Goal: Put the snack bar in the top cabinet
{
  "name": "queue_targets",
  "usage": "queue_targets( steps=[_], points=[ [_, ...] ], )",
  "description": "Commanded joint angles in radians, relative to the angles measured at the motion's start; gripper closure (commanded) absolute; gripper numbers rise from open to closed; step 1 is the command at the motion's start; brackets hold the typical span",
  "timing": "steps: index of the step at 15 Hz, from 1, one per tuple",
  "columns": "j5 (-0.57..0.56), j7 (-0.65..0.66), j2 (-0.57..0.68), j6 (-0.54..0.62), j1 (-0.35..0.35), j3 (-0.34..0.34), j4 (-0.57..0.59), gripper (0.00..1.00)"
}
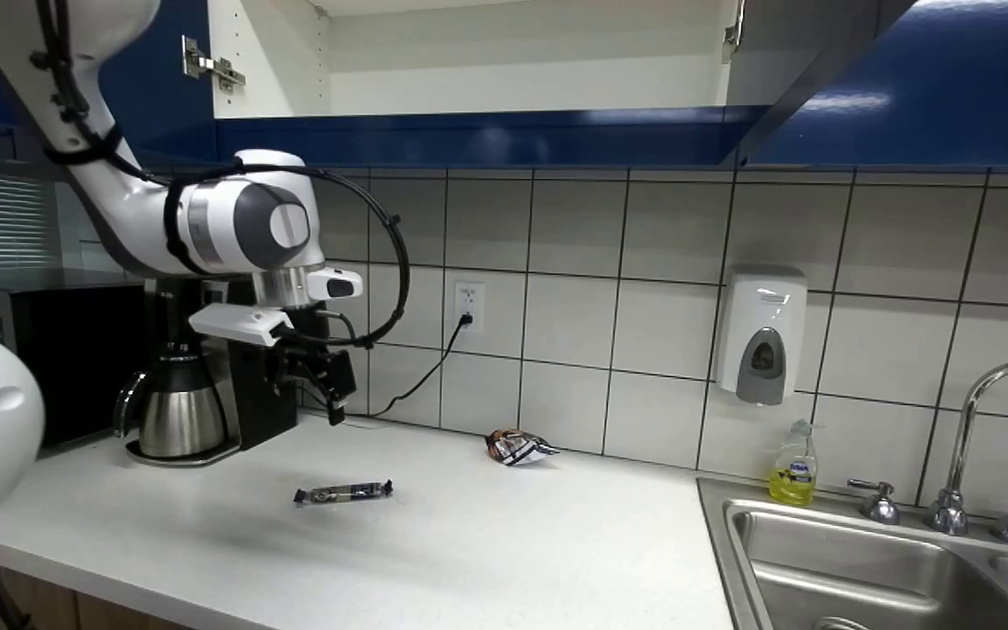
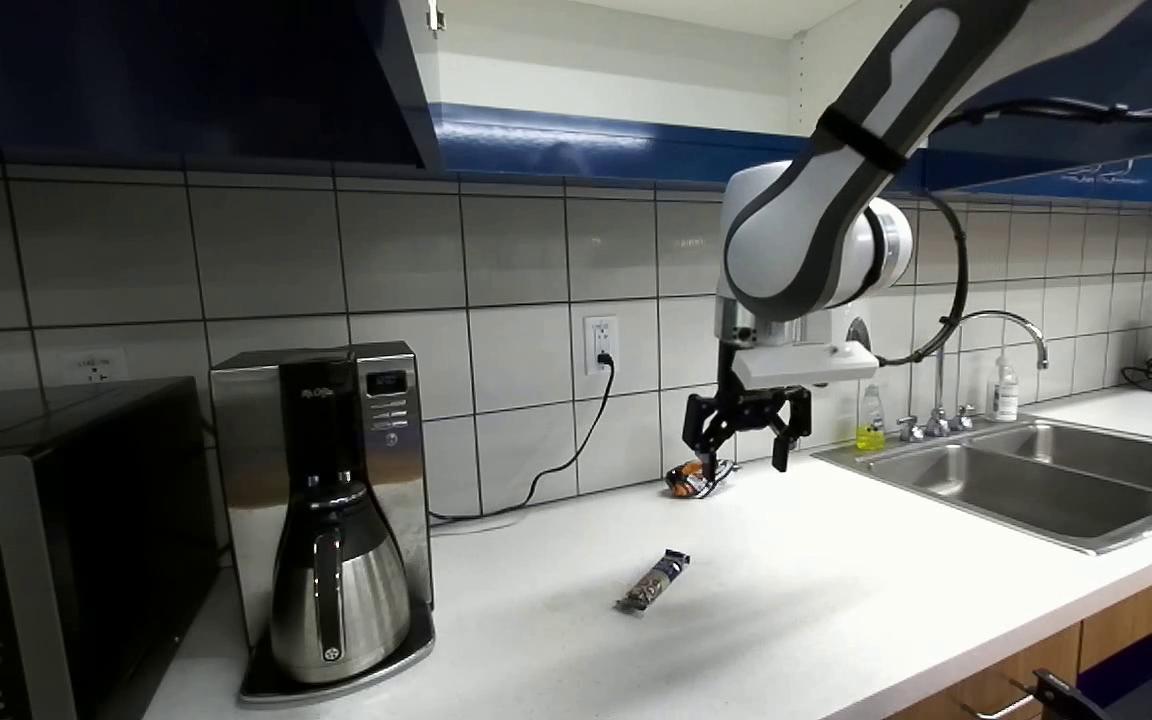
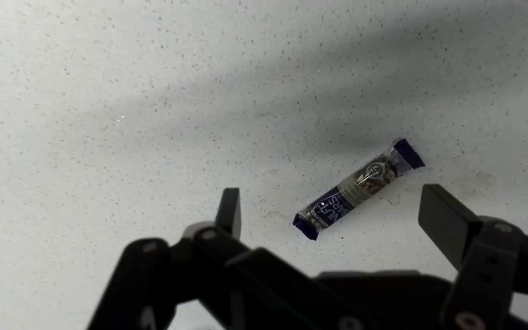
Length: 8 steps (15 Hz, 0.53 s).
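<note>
The snack bar is a nut bar in a dark blue and clear wrapper. It lies flat on the white counter in both exterior views [image 1: 343, 493] [image 2: 654, 582]. In the wrist view the bar [image 3: 354, 192] lies at a slant, beyond and between my fingertips. My gripper [image 2: 745, 462] is open and empty, above the counter and apart from the bar. It also shows from the side in an exterior view [image 1: 338, 407], and its two spread fingers show in the wrist view [image 3: 330, 208]. The top cabinet [image 1: 486, 138] [image 2: 586, 140] stands open above the counter, its white interior visible.
A crumpled orange and black packet [image 1: 517, 447] [image 2: 693, 480] lies by the tiled wall. A coffee maker with a steel carafe [image 2: 341, 590] and a microwave [image 2: 86, 540] stand at one end. A sink [image 1: 836, 542] is at the other. The open cabinet door [image 1: 924, 87] juts out.
</note>
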Motion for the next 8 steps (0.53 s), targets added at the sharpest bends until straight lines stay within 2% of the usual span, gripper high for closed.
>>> queue_targets(
  steps=[1,5,8],
  points=[
    [-0.105,0.097,0.172,0.084,-0.032,0.017,0.095,0.0],
    [-0.205,0.183,0.326,0.115,0.004,-0.025,0.199,0.0],
    [-0.239,0.21,0.427,0.118,0.052,-0.075,0.276,0.0]
  ],
)
